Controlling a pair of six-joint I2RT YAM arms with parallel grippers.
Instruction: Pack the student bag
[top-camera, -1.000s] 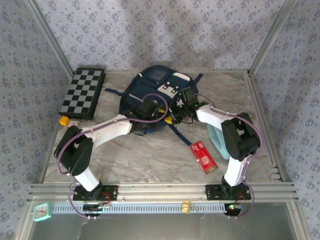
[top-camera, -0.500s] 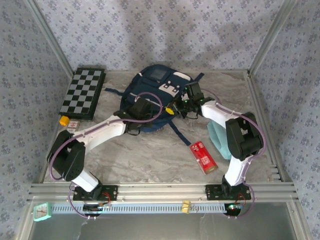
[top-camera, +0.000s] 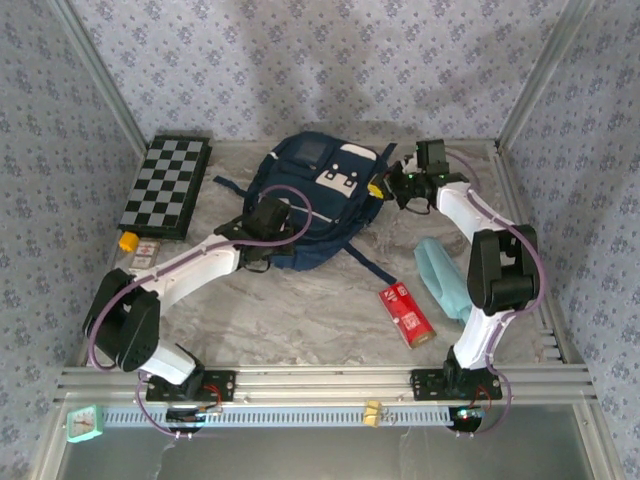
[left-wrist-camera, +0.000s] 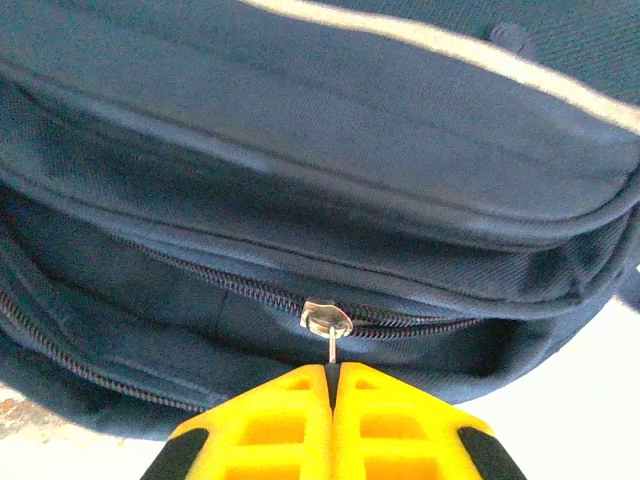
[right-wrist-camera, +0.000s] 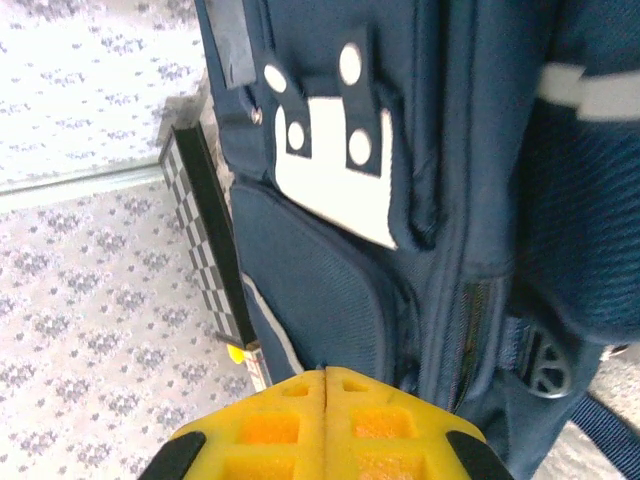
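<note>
- The student bag (top-camera: 318, 190) lies flat in the far middle of the surface (top-camera: 300, 315).
- The left gripper (left-wrist-camera: 330, 372) is at the near edge of the bag, and its yellow fingers are clamped on the metal zipper pull (left-wrist-camera: 327, 320).
- The right gripper (right-wrist-camera: 326, 376) is at the right side of the bag, with its fingers pressed together.
- A chessboard (top-camera: 165, 185) lies at the far left.
- A red packet (top-camera: 407, 313) and a light blue cloth (top-camera: 445, 275) lie at the near right.

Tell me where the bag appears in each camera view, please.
Top: bag at back centre of table.
Left wrist: bag across the upper frame, zipper pull pinched by left claw.
Right wrist: bag centre and right.
Shared landmark: white patch in top, white patch in right wrist.
</note>
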